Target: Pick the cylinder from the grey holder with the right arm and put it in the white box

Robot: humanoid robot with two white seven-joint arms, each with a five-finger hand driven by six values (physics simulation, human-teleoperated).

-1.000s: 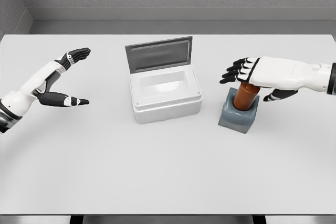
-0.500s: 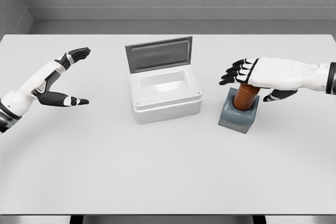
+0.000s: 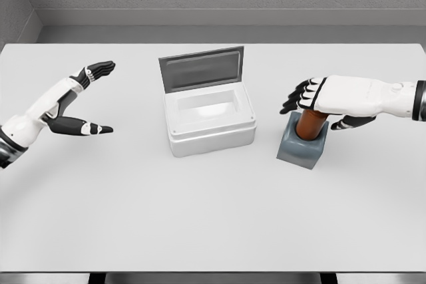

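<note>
The right hand [image 3: 329, 101] reaches in from the right edge, palm down, directly over the brown cylinder [image 3: 310, 126]. The cylinder stands upright beneath the palm, its top hidden by the white back of the hand, its lower part sunk in the grey holder [image 3: 303, 148]. The black fingers [image 3: 296, 96] are spread and point left past the cylinder, not wrapped around it; the thumb [image 3: 351, 122] juts out on the cylinder's right side (whether the palm actually touches the top cannot be told from this view). The hand grips nothing.

Left of this hand, beyond its fingertips and apart from them, sits the white box [image 3: 210, 121], its grey lid [image 3: 201, 69] standing open at the back and its cavity bare. The holder is just to the right of the box on the white table [image 3: 213, 217].

Much farther left, the left hand [image 3: 83, 101] hovers above the table with fingers and thumb held wide apart, holding nothing.
</note>
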